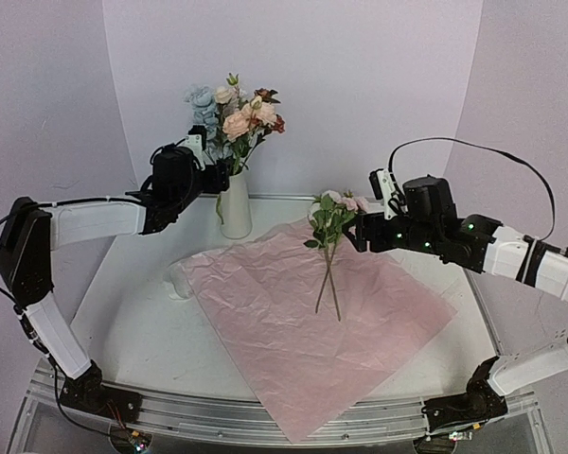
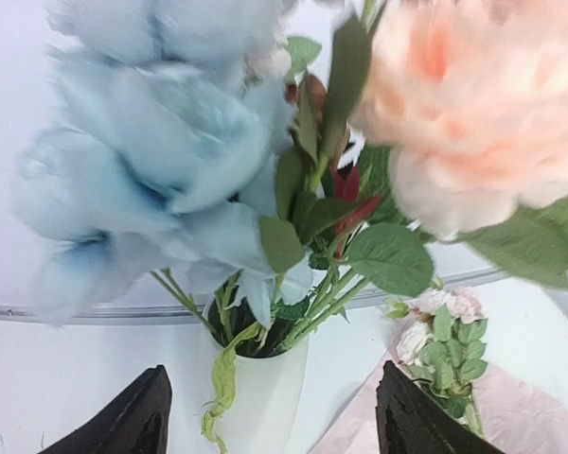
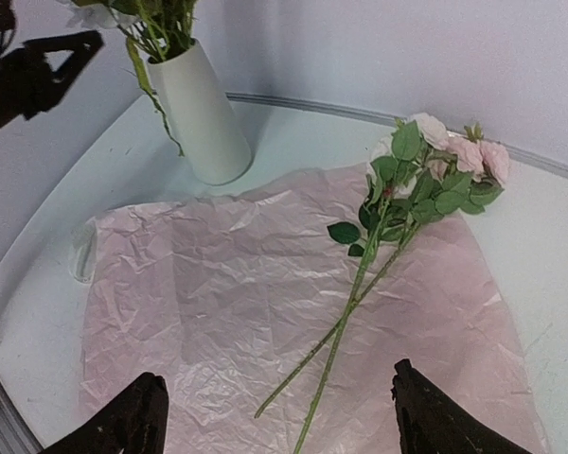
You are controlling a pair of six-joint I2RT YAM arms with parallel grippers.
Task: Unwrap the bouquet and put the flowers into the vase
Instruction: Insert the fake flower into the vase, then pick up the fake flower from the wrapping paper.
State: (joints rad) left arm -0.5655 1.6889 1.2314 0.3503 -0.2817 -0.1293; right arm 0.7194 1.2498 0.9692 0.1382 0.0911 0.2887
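Lilac-pink crinkled paper sheet lies spread flat on the white table. Two long-stemmed pale pink roses lie on it, heads toward the back. Right gripper hovers above them, jaws wide, empty. Pale scrap at the paper's left edge: unclear. Farther back, off-white ceramic vase stands upright, holding blue, peach and rust flowers. Left gripper near its mouth, jaws wide, empty. In its view the blooms are blurred and cropped.

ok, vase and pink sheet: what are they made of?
Vase: looks ceramic, off-white, matte; smooth wall with no glare, though plastic is possible. Pink sheet: thin paper, probably tissue; fine crinkles and sharp creases all over, lying flat.
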